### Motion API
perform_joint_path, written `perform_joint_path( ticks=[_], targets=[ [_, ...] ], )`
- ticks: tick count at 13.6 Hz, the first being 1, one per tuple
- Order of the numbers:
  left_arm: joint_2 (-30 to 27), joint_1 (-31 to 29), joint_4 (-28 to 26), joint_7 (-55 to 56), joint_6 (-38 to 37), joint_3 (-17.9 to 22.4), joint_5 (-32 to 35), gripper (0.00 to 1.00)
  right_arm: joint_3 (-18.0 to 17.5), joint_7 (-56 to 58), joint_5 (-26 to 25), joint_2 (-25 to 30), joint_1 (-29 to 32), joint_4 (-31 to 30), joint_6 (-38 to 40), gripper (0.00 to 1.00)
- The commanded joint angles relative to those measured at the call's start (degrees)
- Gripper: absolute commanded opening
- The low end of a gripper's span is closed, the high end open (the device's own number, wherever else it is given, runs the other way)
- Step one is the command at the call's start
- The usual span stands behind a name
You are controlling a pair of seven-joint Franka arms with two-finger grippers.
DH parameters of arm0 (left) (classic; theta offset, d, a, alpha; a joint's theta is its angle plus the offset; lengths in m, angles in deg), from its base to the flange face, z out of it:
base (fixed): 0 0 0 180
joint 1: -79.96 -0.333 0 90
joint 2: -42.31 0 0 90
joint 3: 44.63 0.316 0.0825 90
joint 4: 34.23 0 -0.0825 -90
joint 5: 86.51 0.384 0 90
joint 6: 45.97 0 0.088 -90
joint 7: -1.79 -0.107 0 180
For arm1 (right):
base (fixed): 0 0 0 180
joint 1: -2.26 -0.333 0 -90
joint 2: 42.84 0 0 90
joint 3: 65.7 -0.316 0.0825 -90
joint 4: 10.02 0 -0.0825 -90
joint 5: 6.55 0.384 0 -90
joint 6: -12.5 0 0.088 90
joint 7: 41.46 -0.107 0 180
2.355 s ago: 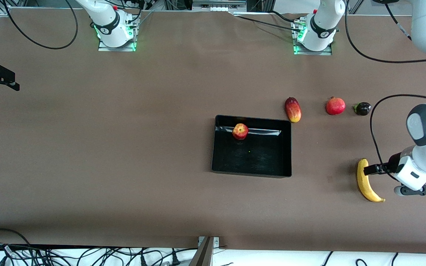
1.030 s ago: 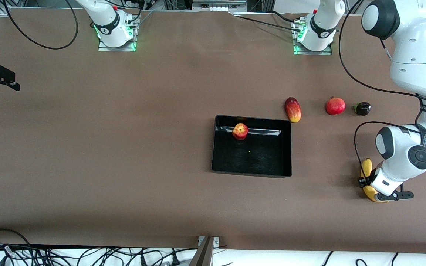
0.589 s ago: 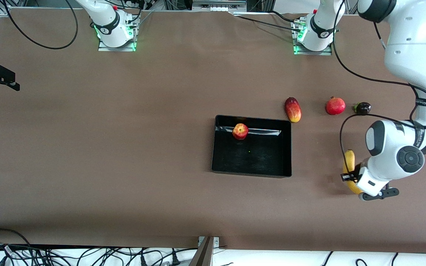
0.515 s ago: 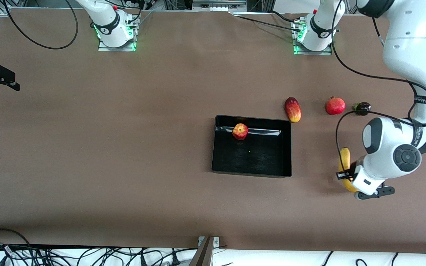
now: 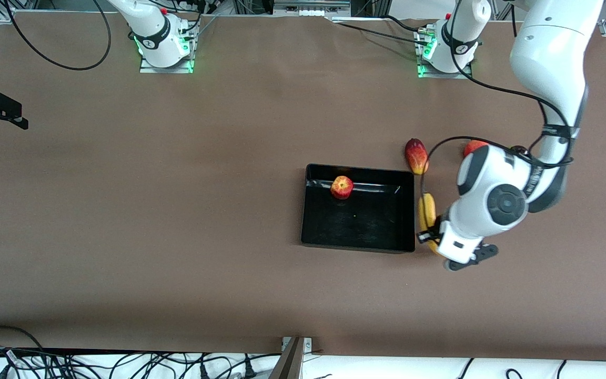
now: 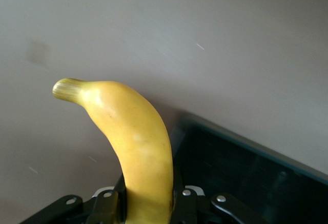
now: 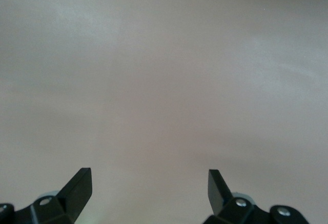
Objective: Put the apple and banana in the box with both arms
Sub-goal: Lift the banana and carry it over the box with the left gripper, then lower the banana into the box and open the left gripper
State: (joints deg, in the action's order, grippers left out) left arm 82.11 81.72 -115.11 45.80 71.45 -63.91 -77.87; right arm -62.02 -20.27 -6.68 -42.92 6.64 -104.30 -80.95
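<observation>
The box (image 5: 359, 241) holds the apple (image 5: 342, 187); left hand (image 5: 429, 237) grips the banana (image 5: 427, 209) beside it; right hand (image 7: 148, 193) wide.

From my right wrist I see my right gripper (image 7: 149, 185) with its two black fingertips (image 7: 78, 185) spread wide apart — nothing sits between them. Under them lies only the table (image 7: 164, 70), a plain, pale brownish surface that fills the whole view — smooth and even, with a faint lighter sheen toward one corner.
</observation>
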Motion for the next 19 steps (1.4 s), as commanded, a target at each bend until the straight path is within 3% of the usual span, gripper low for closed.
perform_joint_path(
  ticks=[1, 7, 12, 19],
  targets=[
    [-1.2, 3.8, -0.5, 8.0, -0.6, -1.5, 1.4, 0.00, -0.8, -0.5, -0.2, -0.2, 0.8, 1.0, 1.0, 1.00],
    [2.2, 6.4, -1.7, 12.7, 0.3, -3.8, 1.4, 0.00, -0.8, -0.5, -0.1, -0.2, 0.8, 1.0, 1.0, 1.00],
    [2.7, 5.5, -9.9, 6.9, 5.5, -3.8, 1.5, 0.00, -0.9, -0.4, -0.1, -0.3, 0.8, 1.0, 1.0, 1.00],
    [2.7, 4.3, -10.4, 2.2, 7.6, -3.8, 1.4, 0.00, -0.8, -0.5, -0.1, -0.3, 0.8, 1.0, 1.0, 1.00]
  ],
)
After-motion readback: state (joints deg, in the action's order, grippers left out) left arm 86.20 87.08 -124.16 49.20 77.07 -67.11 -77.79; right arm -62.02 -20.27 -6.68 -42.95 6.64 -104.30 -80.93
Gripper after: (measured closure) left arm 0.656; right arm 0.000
